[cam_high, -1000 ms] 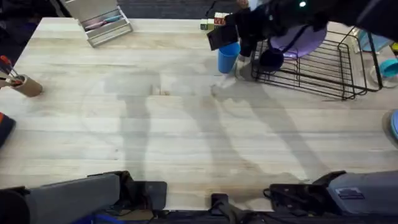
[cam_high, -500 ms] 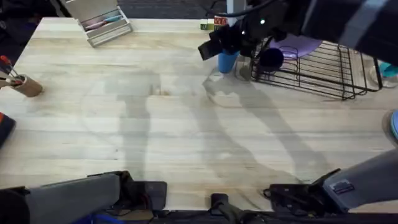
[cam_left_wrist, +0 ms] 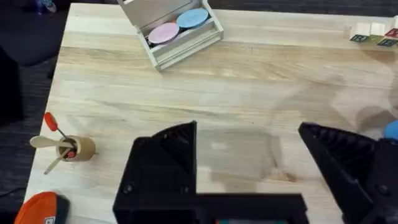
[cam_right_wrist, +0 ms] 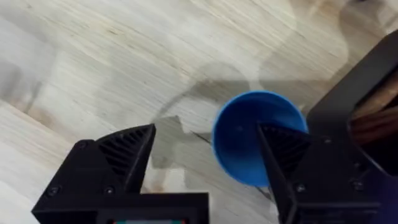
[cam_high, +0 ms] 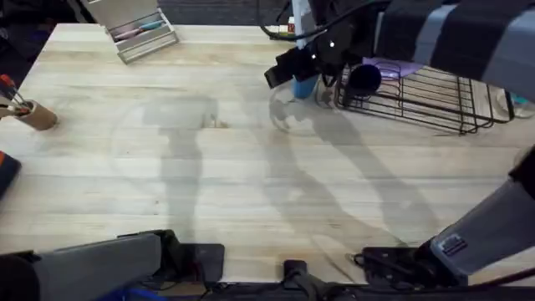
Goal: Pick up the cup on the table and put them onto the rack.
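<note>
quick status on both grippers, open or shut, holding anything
Left gripper: open, holding nothing.
Right gripper: open, one finger over the light blue cup, not gripping it.

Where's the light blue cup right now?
In the overhead view the light blue cup stands upright on the table's far right part, just left of the black wire rack, with the right gripper open around its rim.

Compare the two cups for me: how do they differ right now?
The light blue cup stands upright on the table, mouth up, beside the rack; the dark navy cup already sits in the rack at its near corner. The light blue cup has the right tool open around its rim, one finger over its mouth; the navy cup has none. Both look like plain handleless tumblers.
</note>
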Available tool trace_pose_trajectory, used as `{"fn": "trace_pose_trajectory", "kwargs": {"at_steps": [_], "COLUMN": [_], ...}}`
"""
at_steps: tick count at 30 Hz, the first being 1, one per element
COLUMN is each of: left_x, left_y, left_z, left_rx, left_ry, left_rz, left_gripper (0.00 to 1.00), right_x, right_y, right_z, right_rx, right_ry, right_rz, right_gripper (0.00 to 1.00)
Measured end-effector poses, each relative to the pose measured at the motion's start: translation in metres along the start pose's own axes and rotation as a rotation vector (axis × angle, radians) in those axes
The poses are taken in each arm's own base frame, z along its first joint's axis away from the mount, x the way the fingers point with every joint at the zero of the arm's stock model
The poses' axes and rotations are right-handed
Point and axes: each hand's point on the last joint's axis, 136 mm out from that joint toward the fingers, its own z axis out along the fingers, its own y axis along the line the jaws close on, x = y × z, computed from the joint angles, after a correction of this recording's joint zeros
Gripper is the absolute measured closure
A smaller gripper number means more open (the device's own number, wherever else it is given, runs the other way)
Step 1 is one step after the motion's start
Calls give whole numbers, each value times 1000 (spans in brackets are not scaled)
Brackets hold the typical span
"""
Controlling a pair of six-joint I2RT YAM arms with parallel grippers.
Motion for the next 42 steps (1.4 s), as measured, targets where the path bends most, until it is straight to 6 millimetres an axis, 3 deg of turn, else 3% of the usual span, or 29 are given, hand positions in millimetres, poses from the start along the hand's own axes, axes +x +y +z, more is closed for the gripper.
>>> {"fn": "trace_pose_trajectory", "kwargs": {"at_steps": [4, 6, 12, 13, 18, 22, 26, 31, 35, 38, 39, 42], "left_x": [0, 2, 6, 6, 7, 8, 8, 8, 9, 9, 9, 9], "left_y": [-2, -3, -6, -6, -7, -7, -7, -7, -7, -7, -7, -7], "left_z": [0, 0, 0, 0, 0, 0, 0, 0, 0, 0, 0, 0], "left_rx": [9, 19, 34, 35, 38, 38, 38, 38, 38, 38, 38, 38], "left_ry": [1, 8, 24, 25, 28, 30, 32, 33, 35, 35, 35, 35], "left_rz": [0, 0, 1, 1, 1, 1, 1, 1, 1, 1, 1, 1], "left_gripper": [7, 7, 7, 7, 7, 7, 7, 8, 7, 7, 7, 7], "right_x": [4, 4, 5, 2, 7, 26, 20, -14, -26, -22, 2, 14], "right_y": [-1, -1, -1, -2, -5, -9, -11, -10, -14, -23, -30, -33], "right_z": [6, 7, 7, 6, 2, -19, -61, -141, -199, -229, -244, -241], "right_rx": [4, 6, 6, 12, 32, 58, 77, 91, 129, 186, 232, 250], "right_ry": [14, 15, 16, 10, 39, 123, 119, -49, -169, -204, -142, -88], "right_rz": [-1, -7, -12, -14, -14, -15, -16, -15, -11, -4, -9, -19], "right_gripper": [75, 150, 717, 962, 969, 970, 970, 970, 970, 970, 970, 970]}}
